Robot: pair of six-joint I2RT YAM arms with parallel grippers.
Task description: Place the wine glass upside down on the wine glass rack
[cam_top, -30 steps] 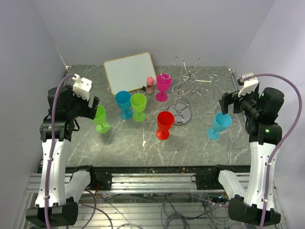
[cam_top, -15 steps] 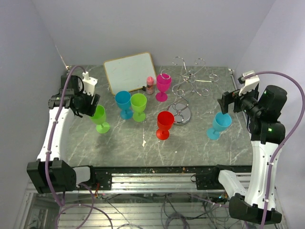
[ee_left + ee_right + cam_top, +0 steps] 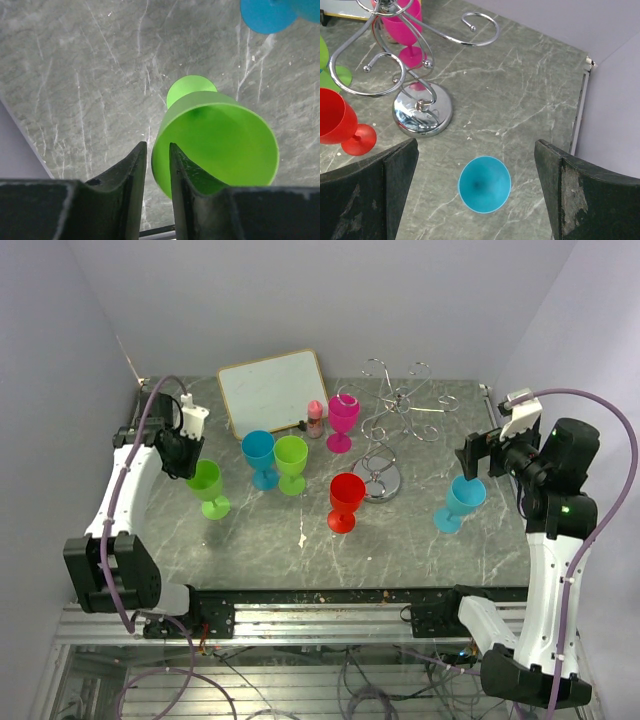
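A gray, stone-look table (image 3: 400,545) with thin white lines sits in a corner. The back wall (image 3: 300,300) and side walls (image 3: 40,390) are pale purple. A metal frame (image 3: 320,625) runs along the near edge, maybe with wires (image 3: 350,680) under it.

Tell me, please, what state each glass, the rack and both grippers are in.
left green glass: upright
other green glass: upright
left blue glass: upright
red glass: upright
pink glass: upright
right blue glass: upright
wine glass rack: standing, no glass hung
left gripper: nearly closed astride the left green glass's rim, grip unclear
right gripper: open, above the right blue glass
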